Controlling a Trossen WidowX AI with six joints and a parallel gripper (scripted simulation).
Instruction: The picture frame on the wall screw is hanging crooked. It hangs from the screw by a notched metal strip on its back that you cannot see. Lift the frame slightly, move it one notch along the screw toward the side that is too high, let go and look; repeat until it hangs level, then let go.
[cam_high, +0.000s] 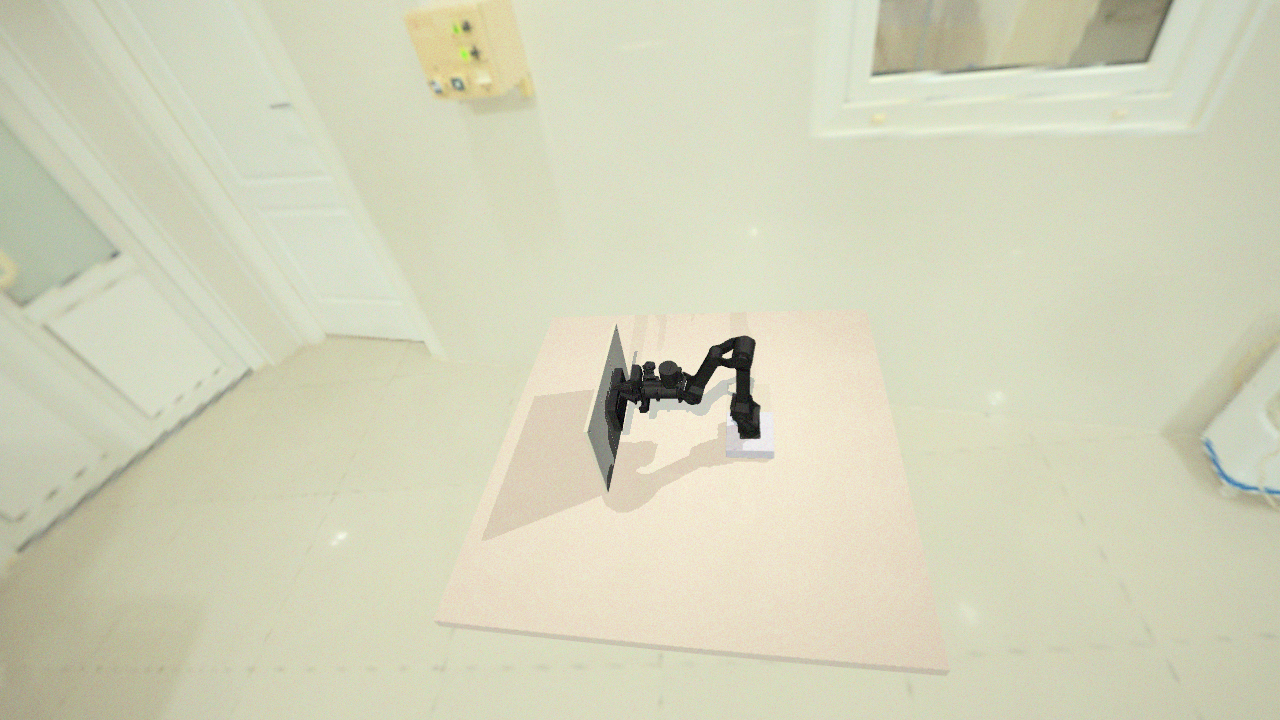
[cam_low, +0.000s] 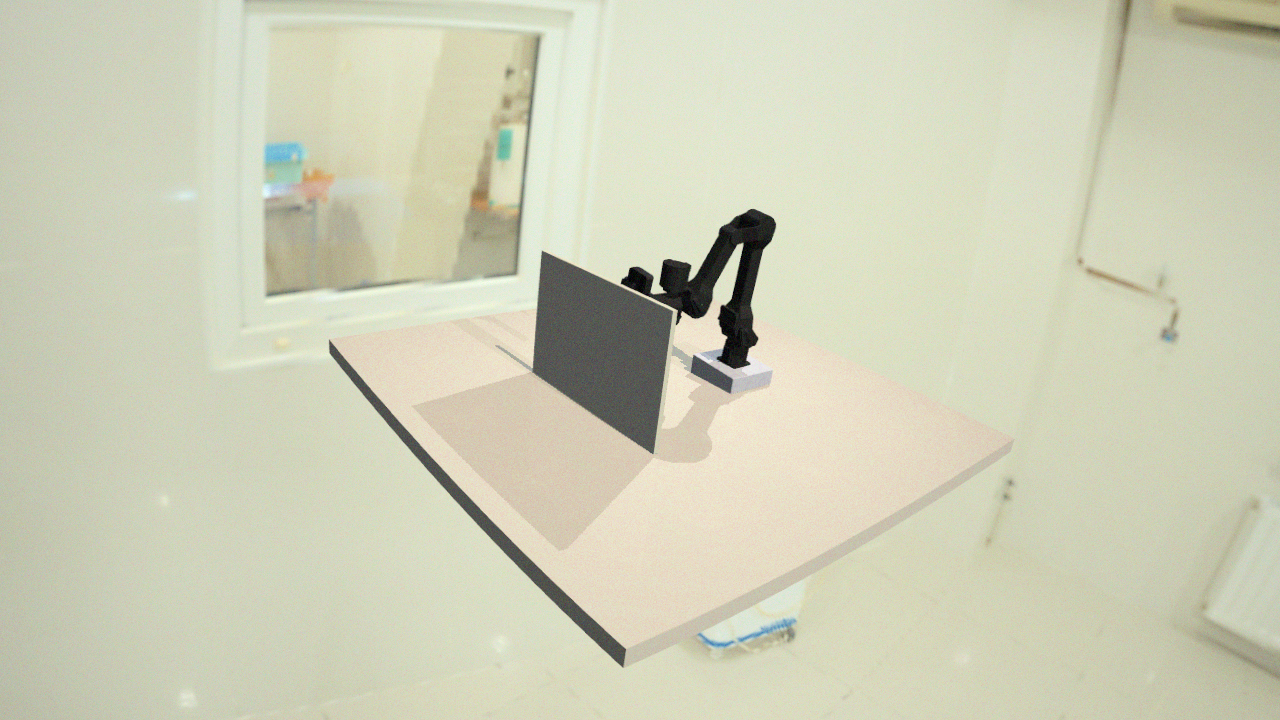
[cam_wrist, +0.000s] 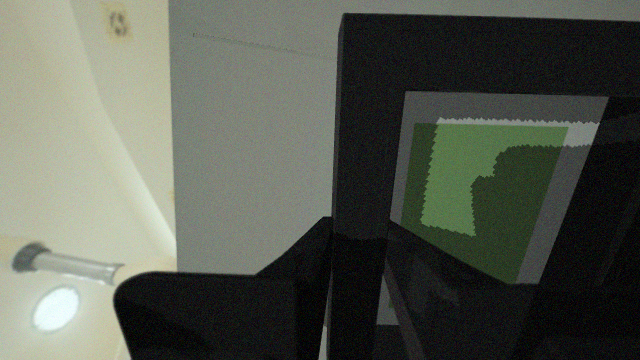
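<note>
The black picture frame (cam_high: 613, 413) (cam_wrist: 475, 55) with its green picture (cam_wrist: 452, 175) is on the front of the grey upright panel (cam_high: 600, 440) (cam_low: 599, 358) (cam_wrist: 250, 150). My gripper (cam_high: 625, 386) (cam_wrist: 354, 226) is shut on the frame's bar that lies toward the ceiling side, at the left in the wrist view, one finger on each side of it. That bar runs at a small angle to the panel's edge in the wrist view. The screw and the notched strip are hidden. The panel hides the frame and fingertips in the exterior view.
The panel stands on the pale table (cam_high: 760, 573) (cam_low: 805, 465). The arm reaches to it from its white base block (cam_high: 750, 450) (cam_low: 731, 379). Arm shadows fall across the picture. A faint line (cam_wrist: 240, 42) crosses the panel beside the frame.
</note>
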